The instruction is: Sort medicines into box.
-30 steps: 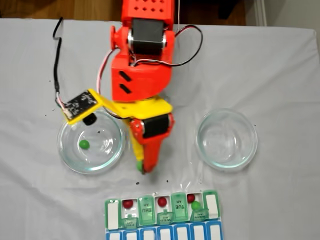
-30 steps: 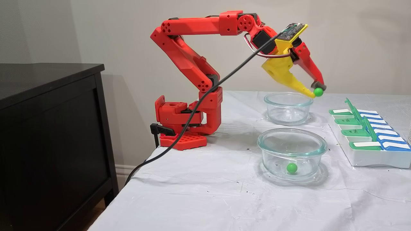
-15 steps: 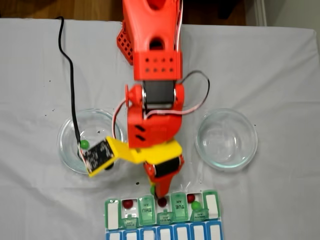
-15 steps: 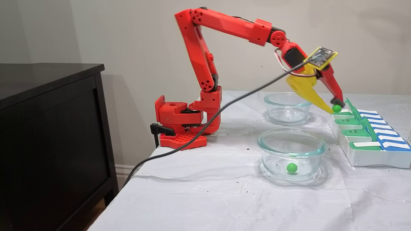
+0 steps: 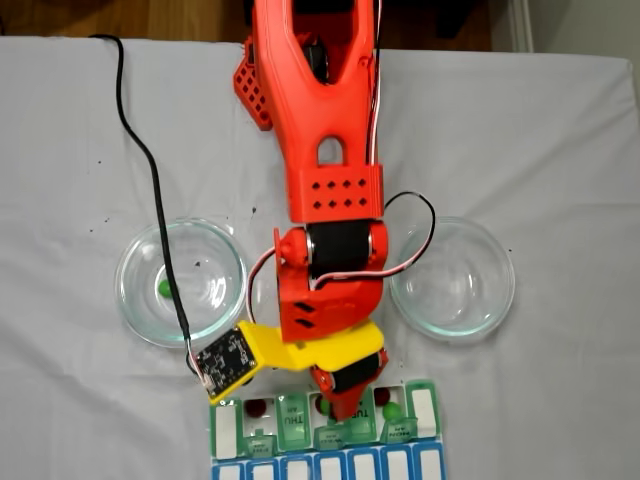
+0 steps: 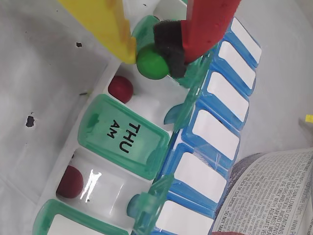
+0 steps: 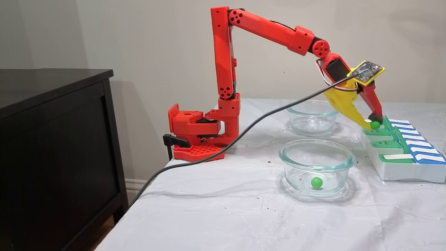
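With the gripper [image 6: 152,58] pinching a green ball [image 6: 152,62] just above the pill organizer [image 6: 122,134] at the table's near edge, center it over the open compartment holding a red ball [image 6: 120,88] before releasing.

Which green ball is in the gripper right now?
The green ball pinched in the gripper above the box. The other green ball lies loose in the near glass dish.

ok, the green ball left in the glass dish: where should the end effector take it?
Across the middle of the green ball, coming straight down from above: it is round, and the wall of the glass dish blocks any side approach, so fingers should straddle its widest part.
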